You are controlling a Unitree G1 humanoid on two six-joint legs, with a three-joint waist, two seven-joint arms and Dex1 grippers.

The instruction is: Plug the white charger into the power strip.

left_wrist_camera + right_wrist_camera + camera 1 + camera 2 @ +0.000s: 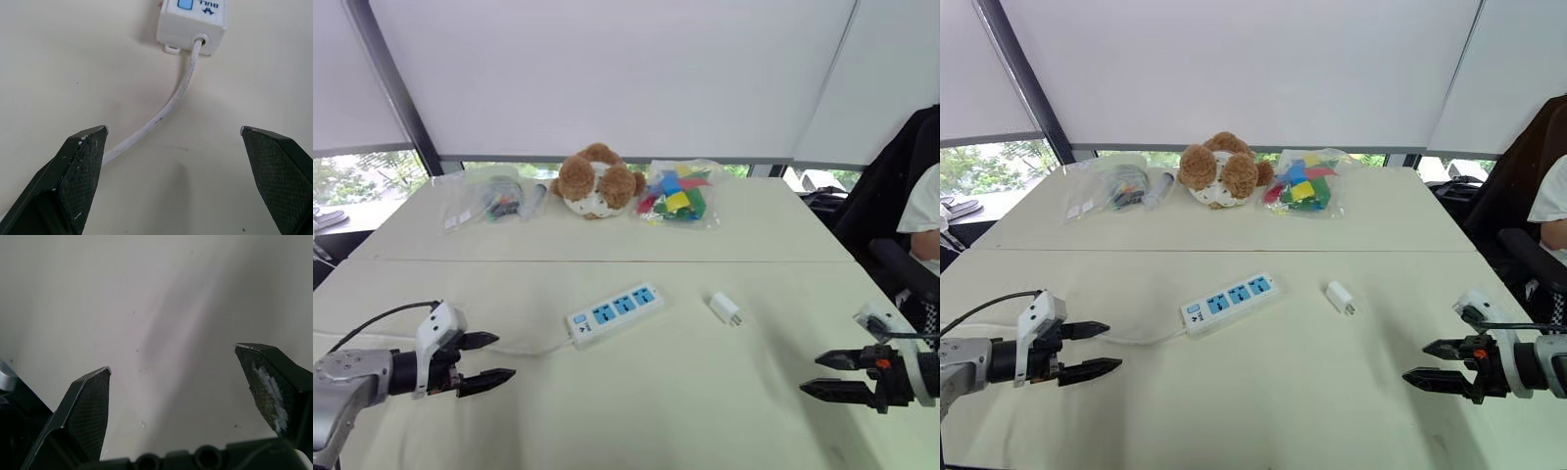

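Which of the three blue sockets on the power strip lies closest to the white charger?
The end socket farthest from the cord, on the side facing the white charger.

Worktop [636, 392] is a smooth matt cream with a few faint specks. The power strip [615, 313] and white charger [724, 308] look like smooth plastic with a slight sheen, and the strip's cable [171, 103] has a finely textured sheath. Fingers [78, 171] on the left gripper [505, 356] are matt black with a fine cross-hatch grip. The right gripper [810, 375] has one finger [266, 382] scuffed whitish. The teddy [597, 181] is fuzzy plush, and the bags [677, 193] are crinkly, shiny clear plastic.
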